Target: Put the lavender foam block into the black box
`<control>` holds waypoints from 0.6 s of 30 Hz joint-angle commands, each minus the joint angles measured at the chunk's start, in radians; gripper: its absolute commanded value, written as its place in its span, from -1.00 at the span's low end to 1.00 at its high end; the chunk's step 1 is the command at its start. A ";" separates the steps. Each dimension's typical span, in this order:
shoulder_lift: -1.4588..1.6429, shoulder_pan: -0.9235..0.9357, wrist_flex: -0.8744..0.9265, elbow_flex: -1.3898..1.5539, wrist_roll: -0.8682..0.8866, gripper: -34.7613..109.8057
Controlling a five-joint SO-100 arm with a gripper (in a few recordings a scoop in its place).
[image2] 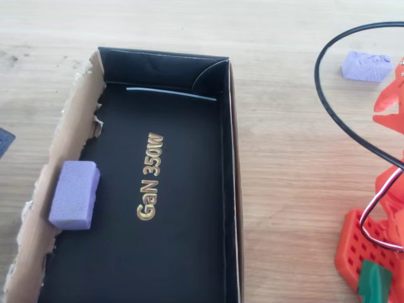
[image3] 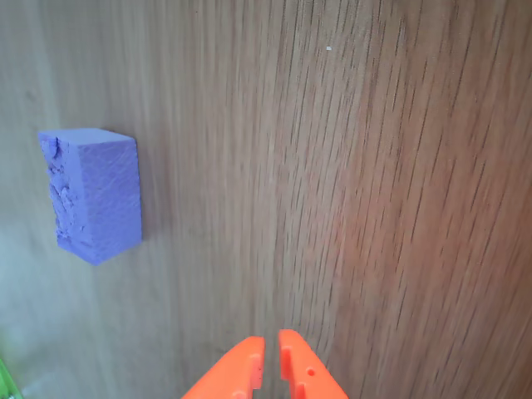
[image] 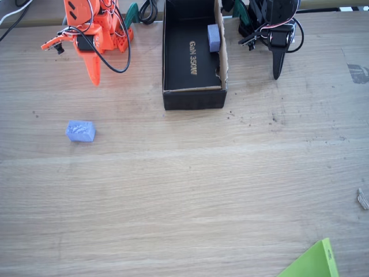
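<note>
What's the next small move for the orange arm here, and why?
Probably open the gripper and swing it toward the lavender foam block: its fingertips sit nearly closed over bare wood, the block lies off to the left in the wrist view, outside the black box.

Lavender foam block (image: 81, 131) on table (image: 190, 190)

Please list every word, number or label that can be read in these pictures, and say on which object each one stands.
"GaN 350W": gold letters on the inner floor of the black box, clear in the overhead view and also legible in the fixed view.

No other text can be read. The lavender foam block, the paler block inside the box and the wooden table bear no lettering.
</note>
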 commanded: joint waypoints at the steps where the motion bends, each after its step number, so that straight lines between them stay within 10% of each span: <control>1: 0.011 -0.002 -0.021 0.003 0.005 -0.52; 18: 0.011 -0.029 -0.195 0.003 -0.009 -0.52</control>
